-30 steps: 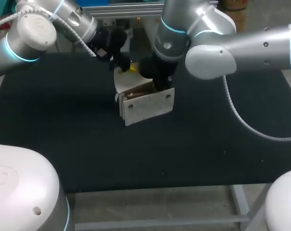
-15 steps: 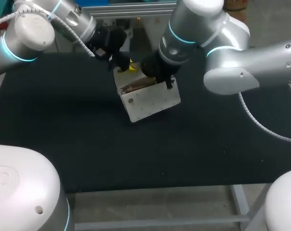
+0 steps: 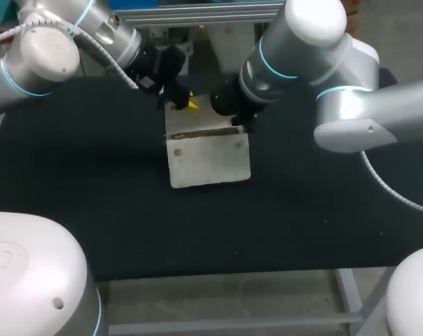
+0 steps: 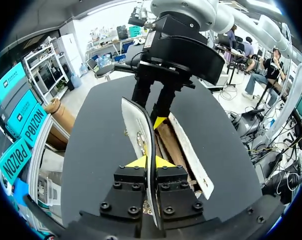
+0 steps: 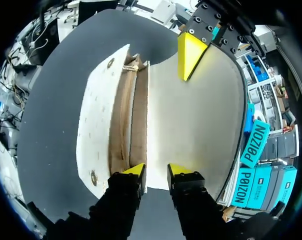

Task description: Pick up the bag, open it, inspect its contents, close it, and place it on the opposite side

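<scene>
The white bag with a brown inner fold stands on the black table, its mouth a narrow brown slit along the top. My left gripper holds the rear upper corner. In the left wrist view this gripper is shut on the thin edge of one white panel, and the brown inside shows beside it. My right gripper is at the bag's top right. In the right wrist view it is open, its yellow tips apart over the bag at the panel's end edge.
Black cloth covers the whole table, with bare room to the left, right and front of the bag. The table's front edge runs across the near side. Both arms meet over the middle rear.
The bag has swung from a tilt to sit square and has shifted slightly. My right arm has drawn back and up, and its fingers have parted. The left grip holds.
</scene>
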Available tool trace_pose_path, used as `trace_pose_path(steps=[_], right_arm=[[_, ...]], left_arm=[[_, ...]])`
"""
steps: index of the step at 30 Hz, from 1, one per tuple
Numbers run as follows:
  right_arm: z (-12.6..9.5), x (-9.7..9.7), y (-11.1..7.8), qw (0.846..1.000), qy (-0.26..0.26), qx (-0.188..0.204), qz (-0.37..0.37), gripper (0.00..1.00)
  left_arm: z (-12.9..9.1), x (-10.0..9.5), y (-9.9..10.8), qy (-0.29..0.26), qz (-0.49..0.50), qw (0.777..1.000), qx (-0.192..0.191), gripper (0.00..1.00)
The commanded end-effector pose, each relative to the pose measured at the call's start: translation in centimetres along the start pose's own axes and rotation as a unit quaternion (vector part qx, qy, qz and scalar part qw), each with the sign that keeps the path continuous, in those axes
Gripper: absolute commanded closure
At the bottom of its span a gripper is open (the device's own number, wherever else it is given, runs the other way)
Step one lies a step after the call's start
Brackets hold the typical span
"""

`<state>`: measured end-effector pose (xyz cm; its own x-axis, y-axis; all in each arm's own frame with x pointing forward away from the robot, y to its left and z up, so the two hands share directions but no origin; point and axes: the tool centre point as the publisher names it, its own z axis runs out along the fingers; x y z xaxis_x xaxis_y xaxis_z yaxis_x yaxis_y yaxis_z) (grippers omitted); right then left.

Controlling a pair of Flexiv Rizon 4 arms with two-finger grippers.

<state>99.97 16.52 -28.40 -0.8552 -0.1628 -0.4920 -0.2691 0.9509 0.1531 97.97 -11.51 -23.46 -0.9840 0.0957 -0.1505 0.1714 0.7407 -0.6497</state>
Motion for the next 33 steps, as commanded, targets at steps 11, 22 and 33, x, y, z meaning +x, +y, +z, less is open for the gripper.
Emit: trace_pose_path(steps=[11, 22, 33], right_arm=[[-2.6, -0.1, 0.9, 0.999, -0.043, 0.001, -0.012, 1.0], [-6.5, 1.4, 1.4, 0.996, -0.082, -0.008, -0.03, 1.0], [-10.3, 4.1, 2.3, 0.992, -0.112, -0.02, -0.052, 1.0]], left_arm=[[-0.6, 0.2, -0.1, -0.008, -0.005, 1.0, 0.0, 1.0], [-2.1, 0.4, -0.9, -0.009, -0.042, 0.999, 0.002, 1.0], [-2.1, 0.8, -1.3, 0.032, -0.074, 0.997, 0.011, 1.0]])
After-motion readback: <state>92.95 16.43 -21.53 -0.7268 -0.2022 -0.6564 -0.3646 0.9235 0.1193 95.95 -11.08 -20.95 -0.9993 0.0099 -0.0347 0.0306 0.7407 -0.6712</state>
